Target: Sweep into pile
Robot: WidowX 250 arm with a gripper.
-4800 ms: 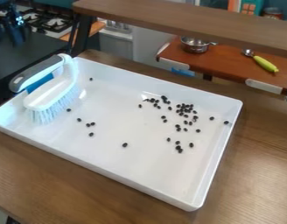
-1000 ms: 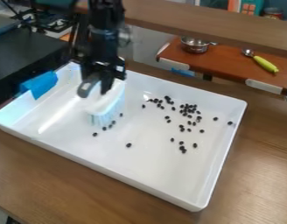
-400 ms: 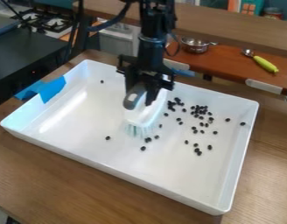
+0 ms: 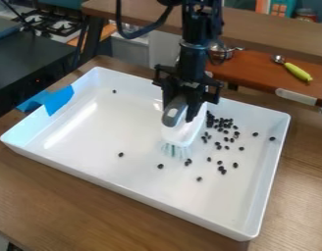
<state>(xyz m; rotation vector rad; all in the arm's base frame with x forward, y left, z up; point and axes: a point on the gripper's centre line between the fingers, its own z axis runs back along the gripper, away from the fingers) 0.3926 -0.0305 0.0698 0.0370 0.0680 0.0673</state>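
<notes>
The black fingers [image 4: 192,112] were shut around the grey handle [image 4: 174,114] of the scrub brush [image 4: 184,131], with only the handle between them. The brush stood inside the white tray [image 4: 111,139], just beside a bunch of black beans [image 4: 223,122]. It looked like the sweeping part, about halfway done. Next, the brush likely had to push toward the bunch, then go back for the stray beans. The beans were little and roundish. The bristles [image 4: 175,150] were thin and pale, and the tray looked like smooth, shiny plastic.
</notes>
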